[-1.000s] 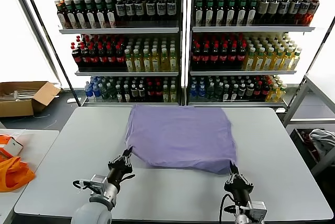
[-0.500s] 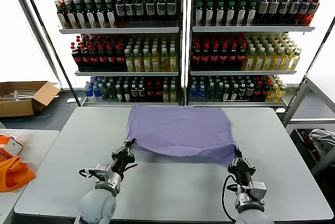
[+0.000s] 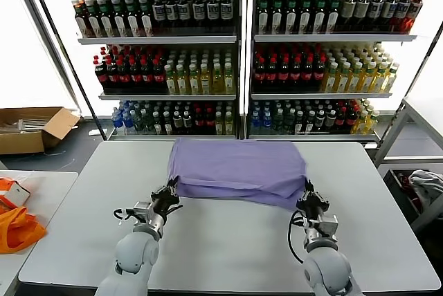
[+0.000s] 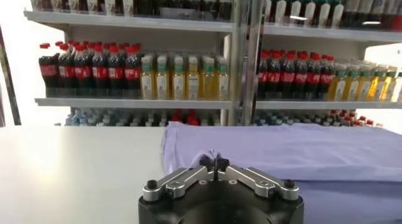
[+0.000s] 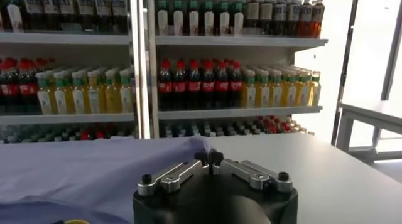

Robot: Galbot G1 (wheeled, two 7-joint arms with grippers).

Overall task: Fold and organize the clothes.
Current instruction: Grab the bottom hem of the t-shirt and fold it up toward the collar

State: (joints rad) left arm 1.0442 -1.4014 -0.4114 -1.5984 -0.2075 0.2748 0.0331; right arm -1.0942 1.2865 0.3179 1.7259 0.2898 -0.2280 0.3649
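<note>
A lavender T-shirt (image 3: 239, 168) lies on the grey table (image 3: 221, 241), its near part doubled back over the far part. My left gripper (image 3: 171, 190) is shut on its near left corner; in the left wrist view the cloth (image 4: 282, 150) is pinched between the fingertips of that gripper (image 4: 213, 161). My right gripper (image 3: 305, 198) is shut on the near right corner, and in the right wrist view the shirt (image 5: 75, 169) meets the gripper (image 5: 209, 158). Both hold the edge just above the table. No print or label shows.
Shelves of drink bottles (image 3: 235, 54) stand behind the table. A cardboard box (image 3: 31, 128) sits on the floor at far left. An orange bag (image 3: 14, 223) lies on a side table at left. A rack with cloth (image 3: 426, 189) stands at right.
Both grippers have moved away from me with the shirt's near edge, folding it back over the far part. The visible shirt is now shorter front to back.
</note>
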